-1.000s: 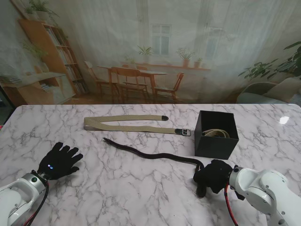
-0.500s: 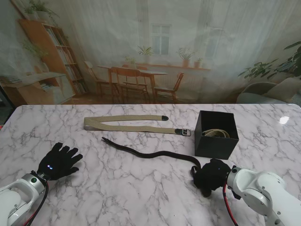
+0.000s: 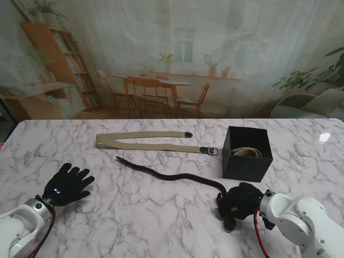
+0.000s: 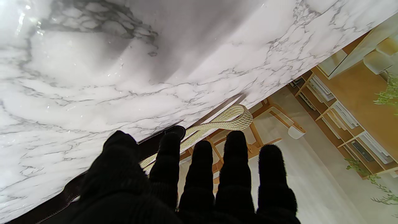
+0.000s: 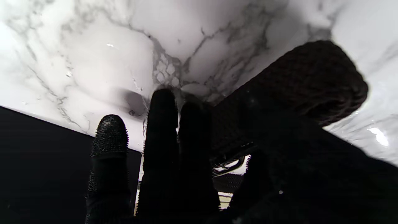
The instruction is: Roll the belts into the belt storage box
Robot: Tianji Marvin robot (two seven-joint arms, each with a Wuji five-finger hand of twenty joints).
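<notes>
R hand (image 3: 239, 202) sits near-right on the marble table (image 3: 161, 226), just near-side of the black storage box (image 3: 246, 153); fingers curled down over the right end of the black belt (image 3: 166, 175); looks clamped on that end, but the contact itself is hidden under the glove in the stand view; R wrist cam (image 5: 192, 161) shows fingers bunched close w/ a dark rounded shape next to them, prob thumb or belt end, can't tell which.

Black belt runs from R hand diagonally far-left across table centre, thin tip ending mid-table (image 3: 119, 158); lying flat, wavy.

Beige belt (image 3: 145, 142) is farther back, folded into a long flat V, fold at left, buckle (image 3: 213, 151) at right just beside the box; apart from black belt.

Box upright, open top; a light-coloured coil (image 3: 247, 152) inside.

L hand (image 3: 69, 184) near-left, palm down on or just over table, fingers spread, holding nothing; well apart from both belts; L wrist cam (image 4: 199, 183) shows fingers splayed, beige belt (image 4: 224, 121) beyond them.
</notes>
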